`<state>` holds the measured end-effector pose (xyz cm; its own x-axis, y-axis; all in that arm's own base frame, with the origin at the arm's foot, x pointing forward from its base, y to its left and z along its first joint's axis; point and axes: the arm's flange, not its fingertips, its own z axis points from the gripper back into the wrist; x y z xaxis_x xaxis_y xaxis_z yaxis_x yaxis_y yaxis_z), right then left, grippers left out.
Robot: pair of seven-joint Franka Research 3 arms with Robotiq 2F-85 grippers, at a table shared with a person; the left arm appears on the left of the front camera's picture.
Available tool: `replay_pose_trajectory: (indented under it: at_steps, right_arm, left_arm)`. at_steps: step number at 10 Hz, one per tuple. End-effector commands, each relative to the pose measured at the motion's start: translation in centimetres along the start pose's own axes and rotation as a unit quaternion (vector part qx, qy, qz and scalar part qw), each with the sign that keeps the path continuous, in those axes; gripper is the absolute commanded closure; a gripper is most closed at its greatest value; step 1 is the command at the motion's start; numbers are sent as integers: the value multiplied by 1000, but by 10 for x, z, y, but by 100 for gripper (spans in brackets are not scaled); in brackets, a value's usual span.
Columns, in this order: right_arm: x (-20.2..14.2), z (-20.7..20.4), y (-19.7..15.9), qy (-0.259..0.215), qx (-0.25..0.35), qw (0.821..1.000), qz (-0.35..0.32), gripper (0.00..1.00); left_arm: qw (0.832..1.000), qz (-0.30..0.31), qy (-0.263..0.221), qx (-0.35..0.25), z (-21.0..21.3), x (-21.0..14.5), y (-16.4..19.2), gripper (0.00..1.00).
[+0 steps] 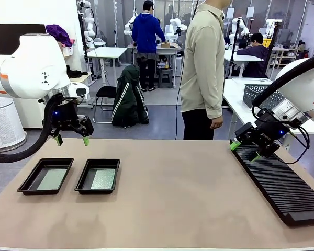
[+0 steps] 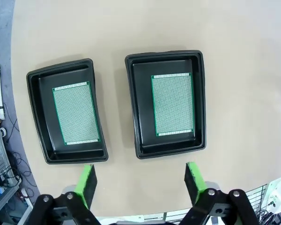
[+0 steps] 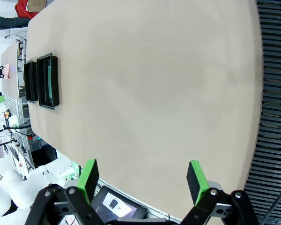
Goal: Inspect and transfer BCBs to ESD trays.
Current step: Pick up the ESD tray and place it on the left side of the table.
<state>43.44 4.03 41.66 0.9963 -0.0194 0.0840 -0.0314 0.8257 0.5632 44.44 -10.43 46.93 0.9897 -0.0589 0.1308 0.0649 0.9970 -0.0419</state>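
Two black ESD trays sit side by side at the table's left, one (image 1: 27, 184) farther left and one (image 1: 83, 183) beside it. Each holds a flat green BCB: one (image 1: 52, 179) in the left tray, one (image 1: 103, 179) in the right. The left wrist view looks down on both trays (image 2: 37, 117) (image 2: 199, 112) with their boards (image 2: 76, 113) (image 2: 173, 104) lying flat. My left gripper (image 1: 72, 140) hangs open above the far side of the trays, holding nothing. My right gripper (image 1: 245, 150) is open over the far end of the rack, also holding nothing.
A long black ribbed rack (image 1: 285, 188) runs along the table's right side. A person in a beige shirt (image 1: 203, 63) stands at the far edge. A grey mesh basket (image 1: 254, 94) rests on the white table behind. The tan tabletop (image 1: 172, 198) spreads between trays and rack.
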Motion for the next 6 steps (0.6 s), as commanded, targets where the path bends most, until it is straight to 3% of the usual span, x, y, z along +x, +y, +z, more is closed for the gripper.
replay_pose_trajectory:
  at_steps: [1, 6]
  right_arm:
    - [1, -2, 1, -3, -3, 1000, -10, 0]
    - [1, -2, 1, -3, -3, 1000, -10, 0]
  left_arm:
    - [1000, 3, -2, -3, -4, -1, 1, 0]
    - [1000, 3, -2, -3, -4, -1, 1, 0]
